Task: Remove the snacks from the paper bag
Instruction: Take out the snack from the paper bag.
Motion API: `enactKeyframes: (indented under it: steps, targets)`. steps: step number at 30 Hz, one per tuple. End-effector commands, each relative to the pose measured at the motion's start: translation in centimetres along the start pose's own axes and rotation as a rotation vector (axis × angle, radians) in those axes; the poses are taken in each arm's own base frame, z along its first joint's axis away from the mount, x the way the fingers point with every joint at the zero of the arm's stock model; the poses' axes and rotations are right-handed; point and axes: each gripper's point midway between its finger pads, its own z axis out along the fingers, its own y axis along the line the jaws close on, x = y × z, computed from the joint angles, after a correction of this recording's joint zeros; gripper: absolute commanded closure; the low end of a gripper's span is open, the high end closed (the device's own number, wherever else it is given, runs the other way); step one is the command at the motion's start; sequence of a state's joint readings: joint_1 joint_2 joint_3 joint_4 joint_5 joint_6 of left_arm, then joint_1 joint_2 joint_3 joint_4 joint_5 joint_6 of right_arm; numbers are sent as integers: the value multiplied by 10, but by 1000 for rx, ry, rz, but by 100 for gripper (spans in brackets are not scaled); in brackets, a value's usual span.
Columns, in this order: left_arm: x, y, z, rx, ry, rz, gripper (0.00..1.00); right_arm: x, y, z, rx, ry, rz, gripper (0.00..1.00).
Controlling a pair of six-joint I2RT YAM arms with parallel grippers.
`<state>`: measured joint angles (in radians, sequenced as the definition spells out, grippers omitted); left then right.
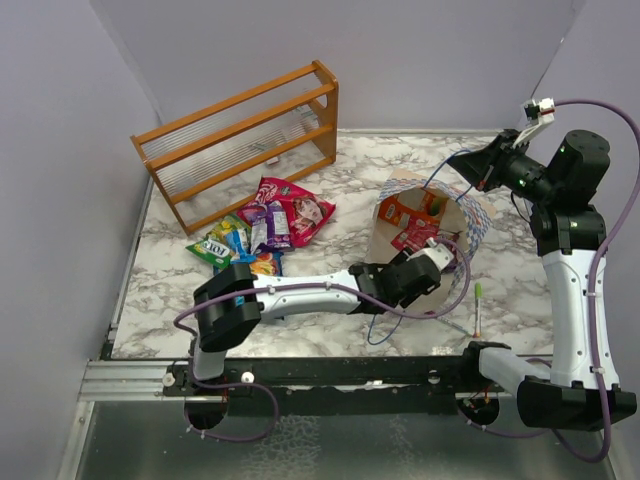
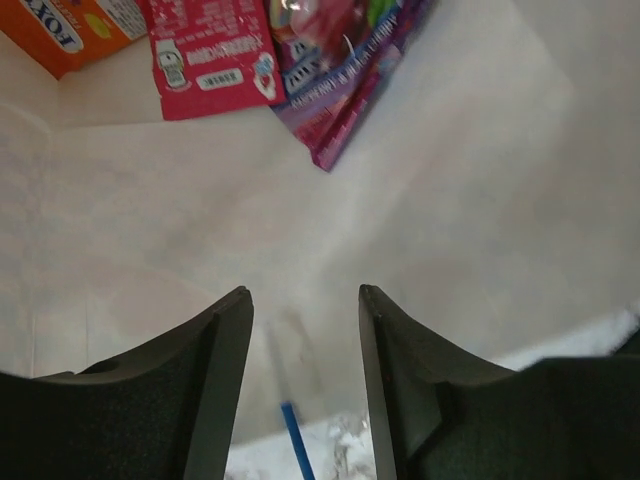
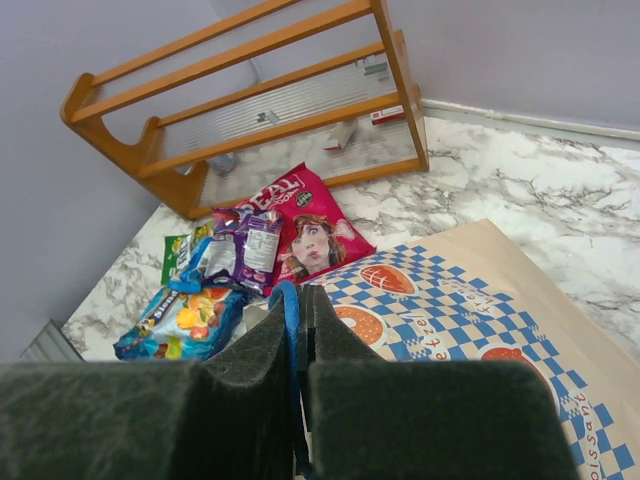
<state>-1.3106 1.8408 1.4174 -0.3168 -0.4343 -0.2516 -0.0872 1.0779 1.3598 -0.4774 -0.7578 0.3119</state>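
Note:
The cream paper bag (image 1: pixel 470 215) with the blue checked band lies on its side, mouth toward the left arm. My right gripper (image 1: pixel 465 165) is shut on its blue cord handle (image 3: pixel 289 300), fingers (image 3: pixel 335 335) pressed together in the right wrist view (image 3: pixel 303 300). My left gripper (image 1: pixel 432 262) reaches into the bag's mouth, open and empty (image 2: pixel 305 300). Ahead of it inside the bag lie an orange packet (image 2: pixel 70 30), a red-pink packet (image 2: pixel 210 50) and a purple packet (image 2: pixel 345 90), none touched. Several snacks (image 1: pixel 265 225) lie piled on the table left of the bag.
A wooden rack (image 1: pixel 240 140) stands at the back left, behind the snack pile. A green marker pen (image 1: pixel 477 305) lies on the marble table (image 1: pixel 340 180) right of the left arm's wrist. Grey walls close in on the left, back and right.

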Motion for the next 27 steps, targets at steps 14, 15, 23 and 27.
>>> enactKeyframes:
  steps: [14,15,23,27]
  targets:
    - [-26,42,101,-26,13,-23,41,-11,15,-6,-45,-30,-22,99]
    - [-25,41,106,-30,22,-25,39,-11,15,-6,-46,-30,-22,99]
    - [-36,51,136,-116,11,-54,30,-14,18,-7,-51,-32,-26,99]
    - [-38,62,148,-170,-2,-46,30,-14,18,-6,-57,-30,-20,99]
